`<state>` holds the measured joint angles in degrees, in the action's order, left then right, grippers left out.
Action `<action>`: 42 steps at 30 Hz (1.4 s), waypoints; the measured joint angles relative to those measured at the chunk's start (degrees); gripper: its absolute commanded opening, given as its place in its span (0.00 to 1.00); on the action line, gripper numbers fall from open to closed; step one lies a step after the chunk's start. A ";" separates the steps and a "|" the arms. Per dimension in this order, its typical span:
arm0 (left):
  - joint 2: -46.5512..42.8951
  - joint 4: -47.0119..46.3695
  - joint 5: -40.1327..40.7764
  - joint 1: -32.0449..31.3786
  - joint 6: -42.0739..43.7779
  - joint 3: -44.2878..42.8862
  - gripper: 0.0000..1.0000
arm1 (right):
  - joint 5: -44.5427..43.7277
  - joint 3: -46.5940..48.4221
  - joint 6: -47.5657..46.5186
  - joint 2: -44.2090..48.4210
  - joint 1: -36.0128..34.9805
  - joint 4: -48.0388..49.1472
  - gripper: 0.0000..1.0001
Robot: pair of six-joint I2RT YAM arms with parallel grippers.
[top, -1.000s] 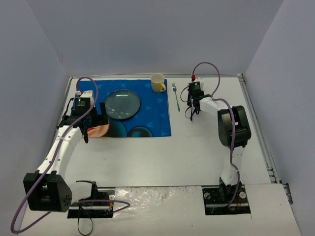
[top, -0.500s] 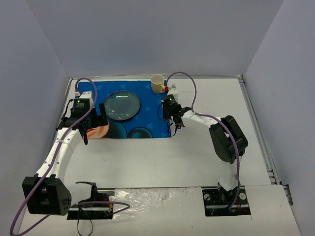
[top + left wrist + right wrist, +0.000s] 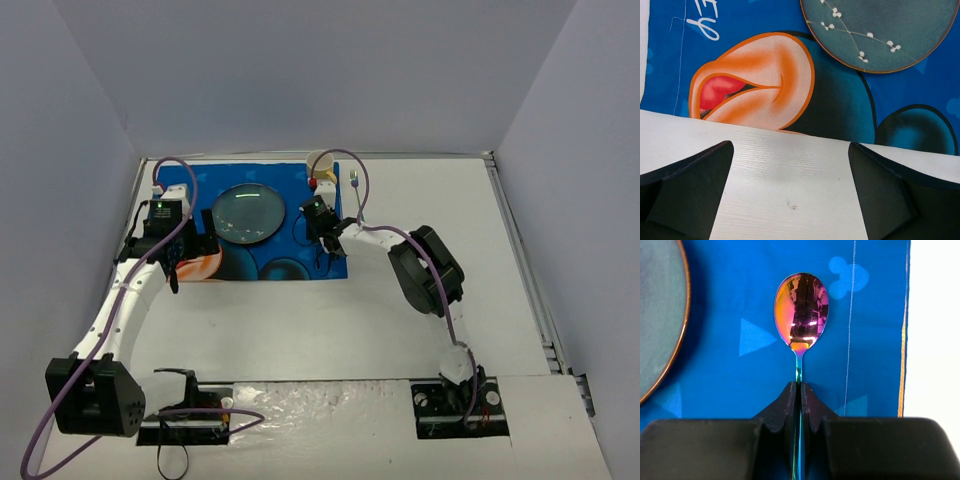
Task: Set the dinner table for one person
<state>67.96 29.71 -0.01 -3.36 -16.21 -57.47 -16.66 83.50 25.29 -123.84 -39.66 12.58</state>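
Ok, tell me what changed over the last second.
The right gripper, shut on a spoon, swung left from beside the fork to over the blue mat, just right of the plate. The left gripper, open at the mat's near edge, plate, mug and fork stayed put.

I find the mat (image 3: 740, 305) strip between plate (image 3: 660, 315) and right hem open, save the spoon (image 3: 801, 310) pinched in my right gripper (image 3: 800, 386). The mug (image 3: 322, 162) and fork (image 3: 353, 181) block the far corner. My left gripper (image 3: 790, 145), jaws wide, stands over the mat's near-left edge. Bare dinner table (image 3: 300, 320) gives passage near the bases.
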 measured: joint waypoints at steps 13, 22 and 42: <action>0.00 0.00 0.00 0.00 -0.35 0.00 0.97 | -2.35 1.75 2.83 -1.58 -0.22 0.06 0.00; -0.02 0.00 0.00 0.00 -0.35 0.00 0.97 | -2.60 2.34 3.18 -3.57 -0.48 0.54 0.23; -0.07 0.00 0.00 0.00 -0.37 0.00 0.97 | 1.22 -3.36 -5.59 10.89 5.39 -1.23 0.47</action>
<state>67.90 29.71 -0.01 -3.36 -16.58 -57.47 -15.44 80.14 19.70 -112.95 -34.27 11.35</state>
